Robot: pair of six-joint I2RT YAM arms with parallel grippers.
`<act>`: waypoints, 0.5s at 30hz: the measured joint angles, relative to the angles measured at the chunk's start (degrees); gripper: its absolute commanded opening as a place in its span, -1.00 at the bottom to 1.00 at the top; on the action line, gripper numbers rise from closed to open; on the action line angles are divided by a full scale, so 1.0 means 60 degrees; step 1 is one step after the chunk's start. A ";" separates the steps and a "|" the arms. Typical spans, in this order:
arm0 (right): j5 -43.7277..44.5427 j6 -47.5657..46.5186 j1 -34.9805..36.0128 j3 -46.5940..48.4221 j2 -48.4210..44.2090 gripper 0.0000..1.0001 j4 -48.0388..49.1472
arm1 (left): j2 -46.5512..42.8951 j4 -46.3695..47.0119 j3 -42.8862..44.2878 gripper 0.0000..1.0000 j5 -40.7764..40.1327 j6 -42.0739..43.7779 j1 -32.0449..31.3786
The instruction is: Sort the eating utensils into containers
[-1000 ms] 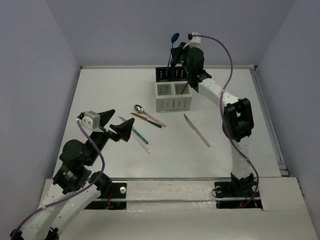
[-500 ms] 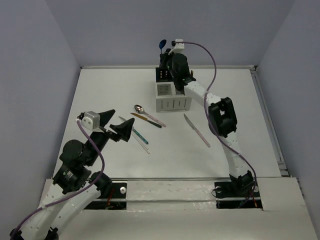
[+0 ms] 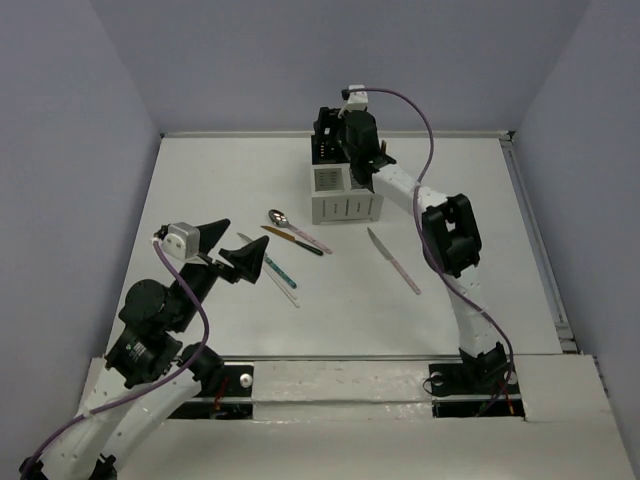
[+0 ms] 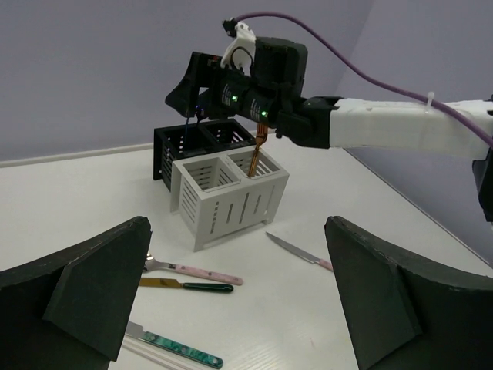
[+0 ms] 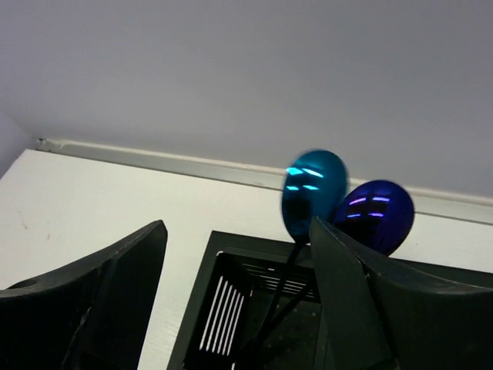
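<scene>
Overhead, the right gripper (image 5: 236,230) hung above the far black compartment (image 5: 202,312) of the caddy (image 3: 345,205), its fingers spread wide with nothing pinched. Two spoons stood in that compartment, bowls up on thin dark stems: a glossy teal spoon (image 5: 312,193), slightly blurred, and a deep blue spoon (image 5: 377,214). An orange-handled utensil (image 4: 259,154) leaned in a white slotted compartment. On the table (image 3: 200,190) lay a pink-handled silver spoon (image 3: 297,230), a dark-handled knife (image 3: 297,241), a teal-handled piece (image 3: 272,264) and, apart to the right, a pink-handled knife (image 3: 394,262). The left gripper (image 4: 237,227) hovered near them, likewise spread and empty.
</scene>
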 measured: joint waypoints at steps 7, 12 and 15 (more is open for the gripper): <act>-0.0514 -0.0011 0.0022 -0.1344 -0.2728 0.46 -0.0947 | -0.0011 0.0000 0.0000 0.98 -0.0040 0.0000 0.0000; -0.0943 -0.0120 0.0382 -0.2659 -0.4889 0.21 -0.1599 | -0.0004 -0.0004 0.0000 0.98 -0.0193 -0.0004 0.0000; -0.1290 -0.0219 0.0936 -0.3129 -0.5515 0.03 -0.2288 | 0.0047 -0.0015 0.0000 0.98 -0.0368 -0.0007 0.0000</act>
